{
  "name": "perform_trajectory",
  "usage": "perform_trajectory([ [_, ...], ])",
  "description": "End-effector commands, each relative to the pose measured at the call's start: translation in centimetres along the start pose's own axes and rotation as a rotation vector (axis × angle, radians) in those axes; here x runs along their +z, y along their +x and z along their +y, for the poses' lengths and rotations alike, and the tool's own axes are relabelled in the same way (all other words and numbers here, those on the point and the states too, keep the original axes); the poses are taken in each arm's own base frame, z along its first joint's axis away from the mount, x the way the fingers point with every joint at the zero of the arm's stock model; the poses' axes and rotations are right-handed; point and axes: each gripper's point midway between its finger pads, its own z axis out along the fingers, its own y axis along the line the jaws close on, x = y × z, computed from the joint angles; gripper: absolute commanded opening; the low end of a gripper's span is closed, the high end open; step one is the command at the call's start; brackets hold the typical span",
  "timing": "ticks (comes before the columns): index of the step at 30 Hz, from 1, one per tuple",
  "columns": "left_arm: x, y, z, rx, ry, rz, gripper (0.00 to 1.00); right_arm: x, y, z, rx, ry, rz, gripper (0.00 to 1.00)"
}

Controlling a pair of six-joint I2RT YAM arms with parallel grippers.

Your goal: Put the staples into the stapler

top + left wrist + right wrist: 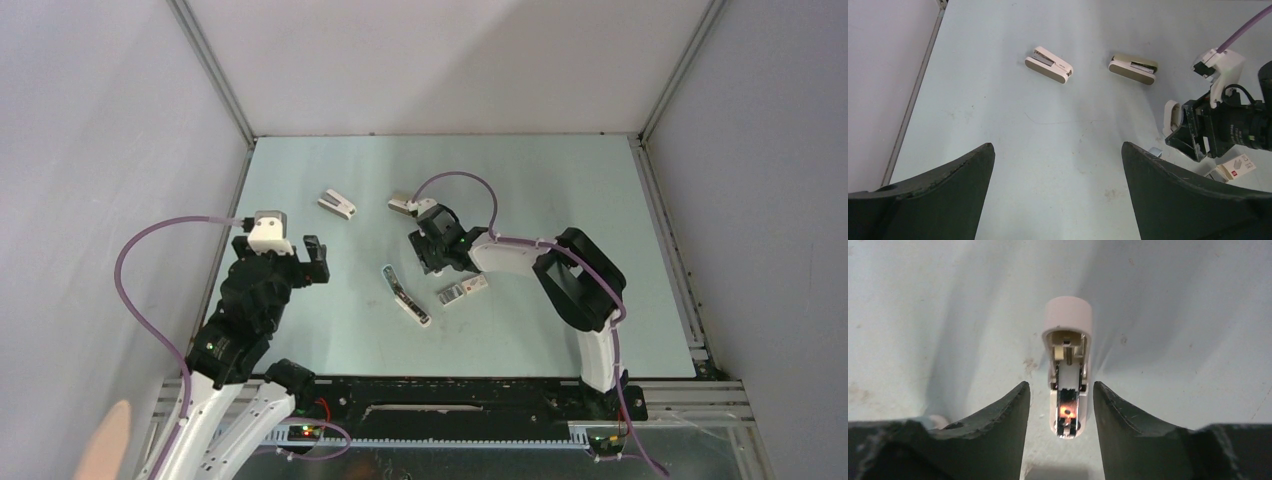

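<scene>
One stapler (405,296) lies mid-frame on the counter (560,200), one staples box (462,291) just right of it, two wedge staplers (337,203), (404,205) above. The left fingers (938,200) gape empty; the right fingers (983,435) stand parted astride one white stub (1068,360).

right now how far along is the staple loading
Nothing looks loaded yet: the stapler lies on the table beside the staples, neither held. In hand: the right gripper stands open astride a small white piece with a metal channel, gaps on both sides. The left gripper is open and empty. Left: the whole loading.
</scene>
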Motion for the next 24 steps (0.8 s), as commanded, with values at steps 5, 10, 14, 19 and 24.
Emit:
perform_trajectory([
  [5,0.4,-0.2,-0.1,-0.01,0.006,-0.014,1.0,-6.9,-5.0,0.8,-0.016,-0.029,-0.098,0.54],
  [10,0.5,-0.1,0.0,-0.013,0.004,-0.008,1.0,-9.3,-3.7,0.4,-0.047,-0.024,-0.036,0.49],
  [14,0.5,-0.2,0.1,-0.018,-0.001,-0.011,1.0,-10.8,-2.1,0.2,-0.037,-0.02,-0.008,0.45],
  [19,0.5,0.0,0.1,-0.019,-0.003,-0.008,1.0,-11.1,0.5,0.3,-0.021,-0.016,0.055,0.42],
  [24,0.6,0.1,0.2,-0.018,-0.008,-0.002,1.0,-10.3,2.7,0.9,-0.027,-0.012,0.127,0.38],
])
